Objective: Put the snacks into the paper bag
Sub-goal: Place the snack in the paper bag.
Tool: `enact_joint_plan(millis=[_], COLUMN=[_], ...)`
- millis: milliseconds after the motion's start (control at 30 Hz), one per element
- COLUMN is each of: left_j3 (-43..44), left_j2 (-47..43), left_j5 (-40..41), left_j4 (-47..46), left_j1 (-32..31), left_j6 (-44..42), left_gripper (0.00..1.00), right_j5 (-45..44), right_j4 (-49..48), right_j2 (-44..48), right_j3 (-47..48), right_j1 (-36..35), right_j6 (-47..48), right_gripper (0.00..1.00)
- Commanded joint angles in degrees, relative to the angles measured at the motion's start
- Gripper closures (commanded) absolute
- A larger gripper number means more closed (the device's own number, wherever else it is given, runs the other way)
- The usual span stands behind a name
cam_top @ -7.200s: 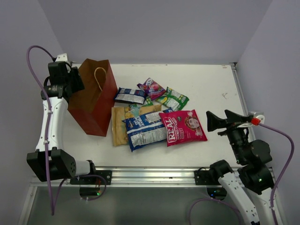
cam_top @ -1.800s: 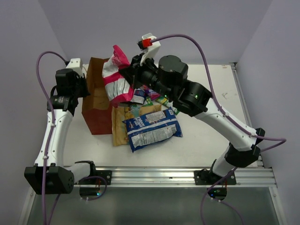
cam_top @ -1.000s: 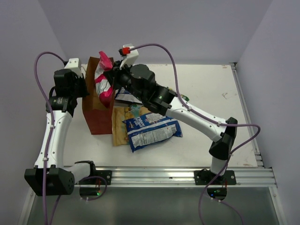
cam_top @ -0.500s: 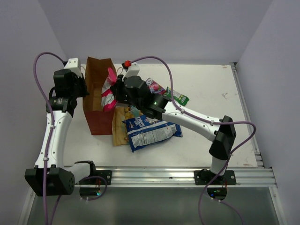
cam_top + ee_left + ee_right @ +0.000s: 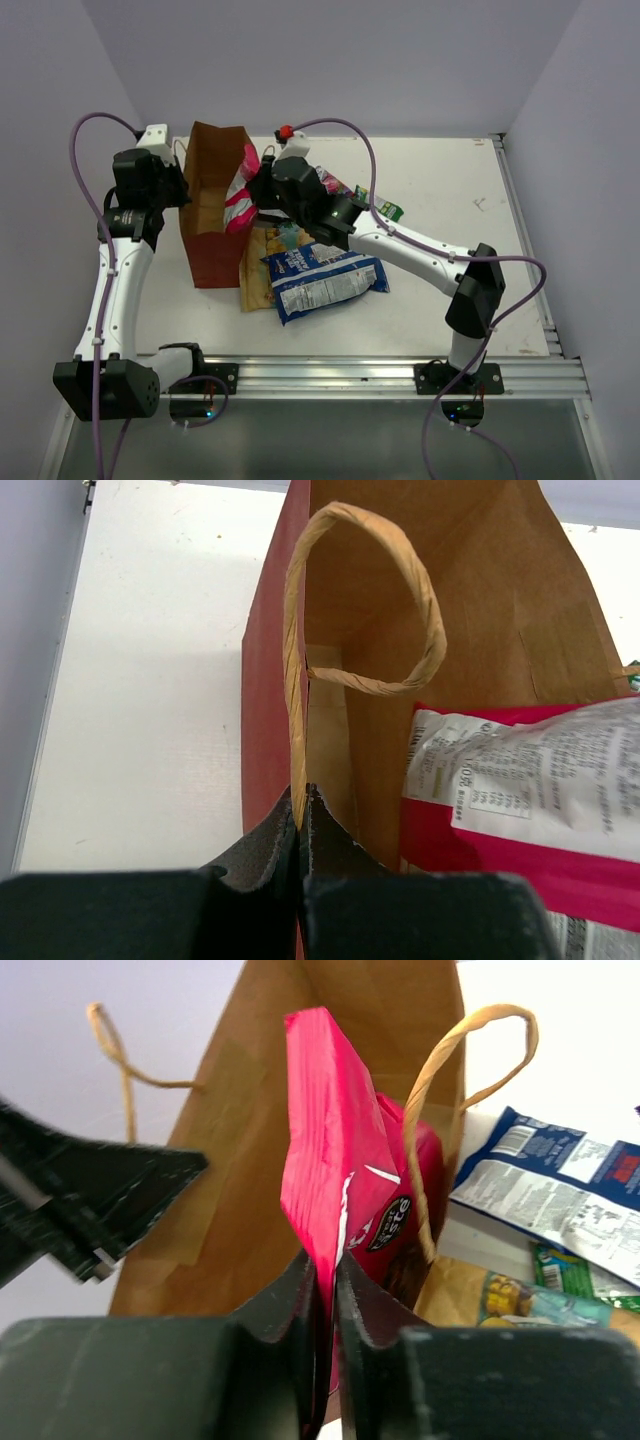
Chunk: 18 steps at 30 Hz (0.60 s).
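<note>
Closest to the arm bases, the large blue-white packet [image 5: 322, 281] lies flat on the table [image 5: 450, 180]. It sits on the base side of your right gripper [image 5: 252, 190] and a little to its right. It overlaps the tan-gold packet [image 5: 254, 272], which lies under that gripper's wrist, just beside the foot of the paper bag [image 5: 208, 240].

The bag stands upright with its mouth open, between your two grippers. Your right gripper has its fingers [image 5: 300, 1290] drawn in on the bottom edge of the pink-red packet [image 5: 335, 1150], pinching it. From the fingertips the packet runs forward into the bag's mouth, with its top still above the rim. The loop handle [image 5: 470, 1035] on the wall nearest this gripper curves up just to the right of the packet.

Your left gripper [image 5: 300, 802] is pressed together on the bag's opposite rim, clamping the paper where the other loop handle [image 5: 432, 620] comes down. That handle arches up straight ahead of the fingertips. The pink-red packet fills the mouth ahead and to the right of them, with its white printed back facing this wrist camera.

Beyond the right gripper and off to its right, the small dark blue packet [image 5: 560, 1175] lies flat on the table. A small green packet [image 5: 387, 209] lies farther right, partly hidden by the arm.
</note>
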State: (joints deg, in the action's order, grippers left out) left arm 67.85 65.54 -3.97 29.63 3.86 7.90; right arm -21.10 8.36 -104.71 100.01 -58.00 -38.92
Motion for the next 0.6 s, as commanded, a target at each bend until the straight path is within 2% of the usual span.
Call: enact_joint_plan(millis=[0, 233, 400, 533, 567], left_j3=[-0.3, -0.3, -0.4, -0.4, -0.4], left_j2=[-1.3, -2.0, -1.3, -1.2, -1.3], left_j5=[-2.4, -5.7, -6.2, -6.6, -6.8], left_j4=[-3.4, -4.6, -4.5, -4.6, -4.6], left_j1=[0.6, 0.7, 0.6, 0.7, 0.6], left_j6=[0.1, -0.3, -0.4, -0.4, -0.4], left_gripper=[1.0, 1.0, 1.0, 1.0, 1.0], right_j5=[1.4, 3.7, 4.6, 5.2, 5.2], right_j4=[-1.7, -1.2, -1.9, 0.0, 0.4], right_j2=[0.2, -0.6, 2.7, 6.8, 7.8], right_j3=[-0.5, -0.8, -4.1, -6.0, -7.3], right_j1=[1.8, 2.2, 2.4, 2.3, 2.3], right_j6=[-2.2, -1.9, -0.4, 4.8, 5.9], right_gripper=[0.84, 0.81, 0.78, 0.7, 0.65])
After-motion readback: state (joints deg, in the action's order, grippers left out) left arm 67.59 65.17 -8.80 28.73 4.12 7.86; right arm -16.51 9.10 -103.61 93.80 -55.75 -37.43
